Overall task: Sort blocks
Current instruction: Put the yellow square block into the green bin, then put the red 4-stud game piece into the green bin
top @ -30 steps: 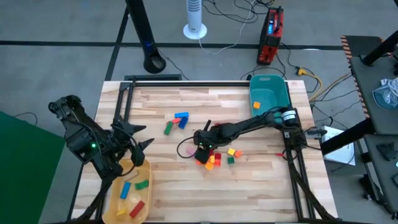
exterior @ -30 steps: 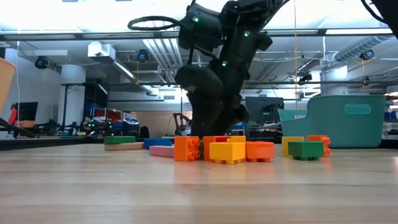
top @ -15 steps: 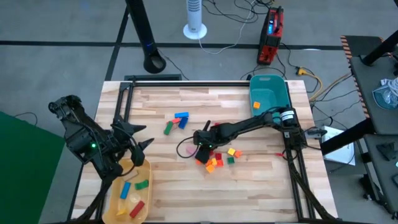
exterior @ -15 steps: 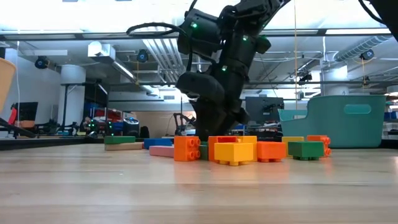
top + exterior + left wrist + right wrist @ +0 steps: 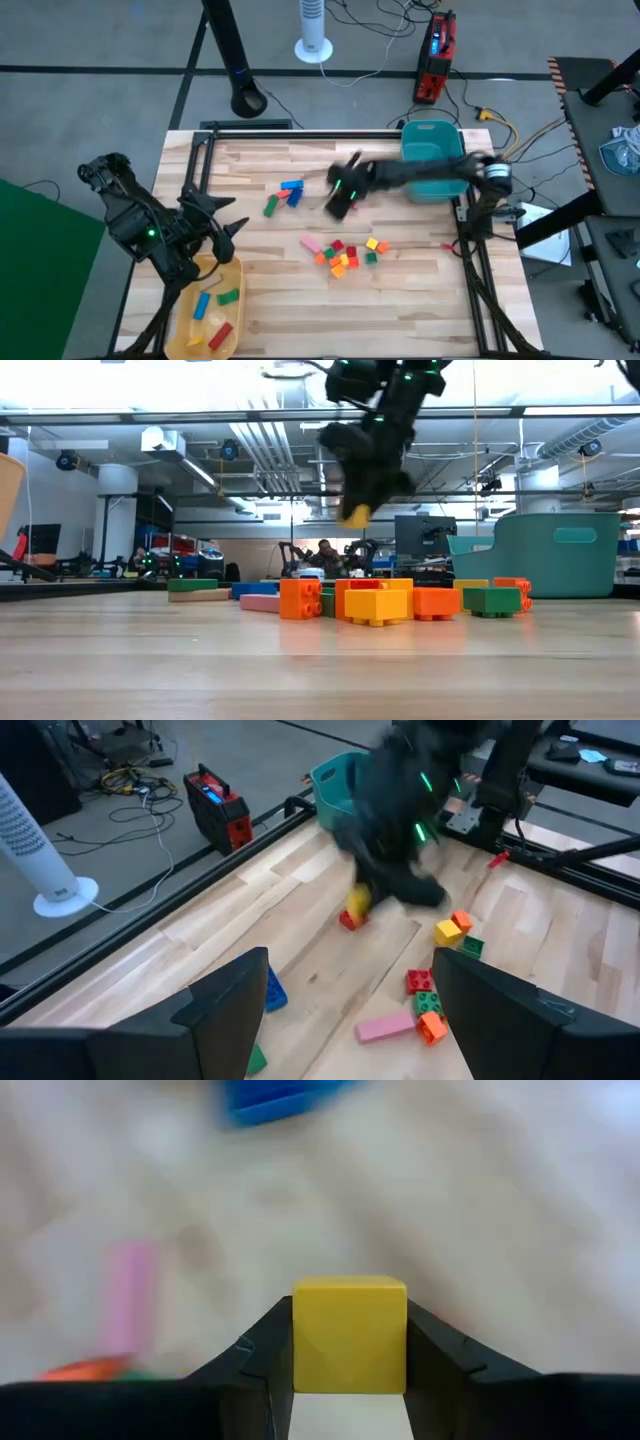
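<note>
The right claw (image 5: 350,1380) is clamped on a yellow block (image 5: 349,1334), which sits squarely between its fingers — lifted clear above the wooden table (image 5: 420,300). The teal bin (image 5: 434,158) lies behind it, just beside; the yellow tray (image 5: 232,322) sits well apart, under the left claw (image 5: 222,222), whose fingers are spread.

Stock as counted:
- yellow block (image 5: 350,1320), held in my right gripper (image 5: 350,1342): one
- pink bar (image 5: 311,243): one
- far group: two blue blocks (image 5: 291,187), one red block, one green block (image 5: 270,206)
- near cluster (image 5: 345,256): roughly seven
- yellow tray (image 5: 240,310): one, holding about four
- teal bin (image 5: 432,150): one
</note>
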You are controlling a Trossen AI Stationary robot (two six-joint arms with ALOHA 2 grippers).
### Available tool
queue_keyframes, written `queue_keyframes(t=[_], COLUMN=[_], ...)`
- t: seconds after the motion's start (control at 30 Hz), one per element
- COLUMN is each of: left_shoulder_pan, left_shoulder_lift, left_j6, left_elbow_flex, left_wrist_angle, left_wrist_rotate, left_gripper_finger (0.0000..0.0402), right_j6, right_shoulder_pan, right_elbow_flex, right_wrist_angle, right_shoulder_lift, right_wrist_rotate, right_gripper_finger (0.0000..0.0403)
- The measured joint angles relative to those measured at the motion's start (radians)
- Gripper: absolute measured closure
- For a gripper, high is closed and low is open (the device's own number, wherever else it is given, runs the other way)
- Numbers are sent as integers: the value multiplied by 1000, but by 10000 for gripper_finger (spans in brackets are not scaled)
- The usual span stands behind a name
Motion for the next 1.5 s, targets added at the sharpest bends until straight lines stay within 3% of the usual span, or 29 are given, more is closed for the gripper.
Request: queue_keyframes(t=[0.27,0.43,0.6,0.7,0.87,1.0,1.23,1.5], left_shoulder_pan=[14,16,17,18,26,36,83,123], left_shoulder_lift=[0,0,0,0,0,0,-6,-14], left_j6=[6,5,5,5,6,6,8,81], left_elbow_flex=[0,0,0,0,0,0,0,0], left_wrist_angle=[1,1,1,1,1,1,2,14], left_wrist_rotate=[0,0,1,0,1,3,153,169], left_gripper_finger=[132,132,132,132,132,132,132,132], right_j6=[37,47,42,38,46,47,90,269], right_shoulder_pan=[-443,-642,-726,-734,-733,-728,-567,-258], right_elbow_flex=[-16,-85,-166,-194,-202,-201,-201,-201], right_wrist_angle=[-337,-353,-288,-244,-218,-222,-220,-120], right_shoulder_lift=[-202,-266,-278,-275,-275,-287,-366,-353], right_wrist_rotate=[159,145,116,116,117,105,88,88], right_gripper_finger=[278,278,278,271,193,166,190,213])
